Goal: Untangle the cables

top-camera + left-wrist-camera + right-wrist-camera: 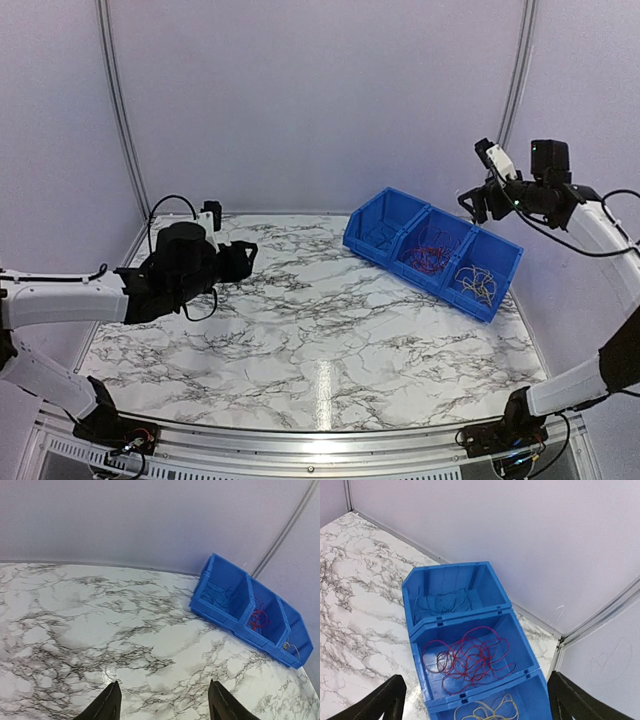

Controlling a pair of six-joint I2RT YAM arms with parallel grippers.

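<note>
Black fingertips of the left pincer (165,706) frame the bottom of the left wrist view. They stand partly apart with nothing between them, above the white, grey-veined marble-pattern tabletop (100,630).

In the overhead view the left pincer (240,258) hangs at about 9 o'clock of the tabletop (300,340), well apart from the cables. This is a pose in mid-move that leaves the working area to the other arm.

The right pincer (475,705) is spread wide and also empty. It is held high at about 2 o'clock (475,205) and looks down into a blue plastic storage bin with three compartments (465,619). The height suggests it is either clear of the bin walls after a drop or poised for a descent; which of the two cannot be told.

The bin (400,272) rests on the tabletop at 2 o'clock, set diagonally. Its dividers keep the colours from meeting.
- Far compartment: thin blue wires (440,602) lie in loose loops.
- Middle compartment: thin red wires (467,657) form an open coil.
- Near compartment: thin yellow wires (492,711), only partly in the right wrist view.

Each colour appears to sit alone, and no cable crosses a divider as far as can be seen. The sorting therefore looks complete or nearly so, though the red loops overlap one another.
</note>
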